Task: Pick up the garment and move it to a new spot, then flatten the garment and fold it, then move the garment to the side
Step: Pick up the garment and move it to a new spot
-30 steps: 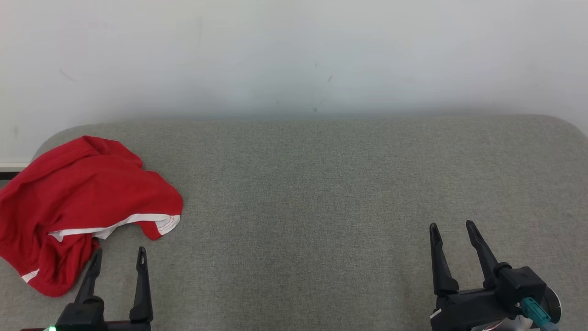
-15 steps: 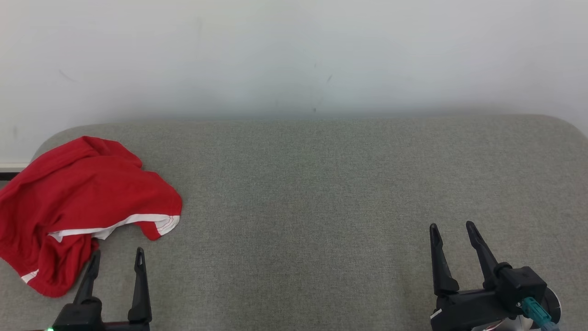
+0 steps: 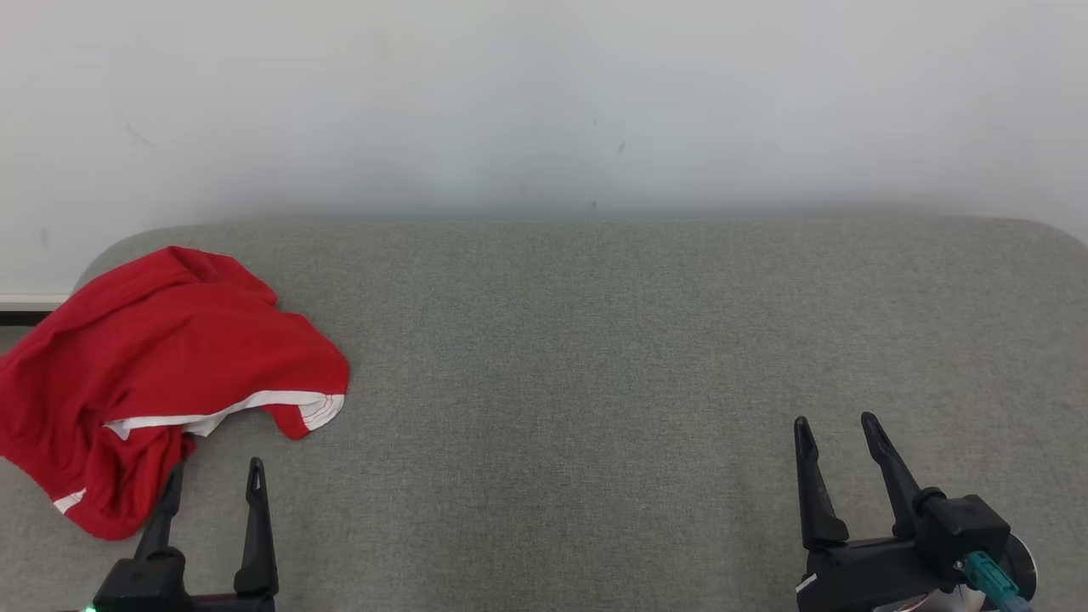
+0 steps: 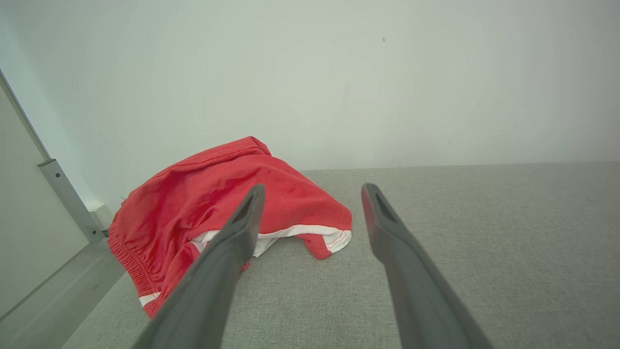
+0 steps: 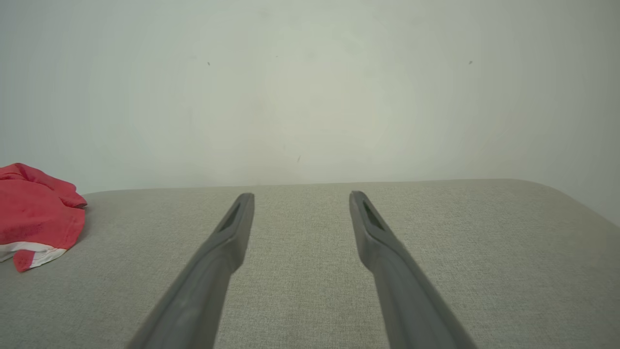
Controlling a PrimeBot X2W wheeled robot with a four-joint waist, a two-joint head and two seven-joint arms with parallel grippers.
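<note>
The garment [image 3: 170, 357] at far left looks light, soft, floppy; pinch a raised fold by its white hem. The left gripper [image 3: 214, 470] and right gripper [image 3: 835, 420] gape wide, empty.

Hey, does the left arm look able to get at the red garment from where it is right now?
Probably yes. The left gripper is open right beside the crumpled red garment, which lies at the left end of the grey padded surface, and nothing stands between them.
</note>
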